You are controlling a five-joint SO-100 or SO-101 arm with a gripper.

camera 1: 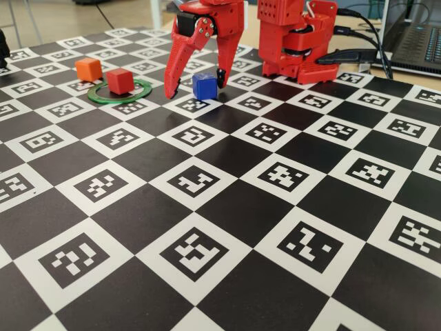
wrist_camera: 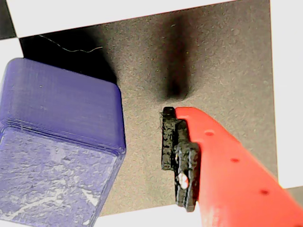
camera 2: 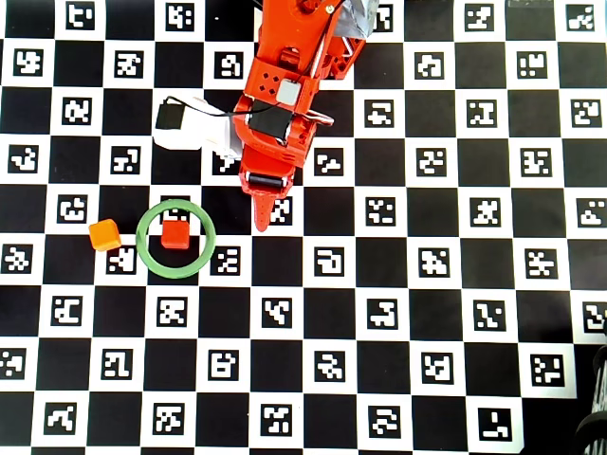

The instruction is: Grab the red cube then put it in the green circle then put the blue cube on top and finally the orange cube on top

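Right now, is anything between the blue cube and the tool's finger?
No. In the wrist view only bare black board shows between the blue cube and the padded finger.

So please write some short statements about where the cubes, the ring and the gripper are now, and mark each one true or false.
1. The red cube sits inside the green circle. True.
2. The blue cube is stacked on the red cube. False: it rests on the board, between the open fingers of the gripper.
3. The orange cube lies outside the green circle. True: in the overhead view it is just left of the ring.
4. The gripper is shut on the blue cube. False: in the wrist view a gap shows between the cube and the finger pad.
5. The orange cube is on top of the red cube. False: it stands on the board beside the ring.
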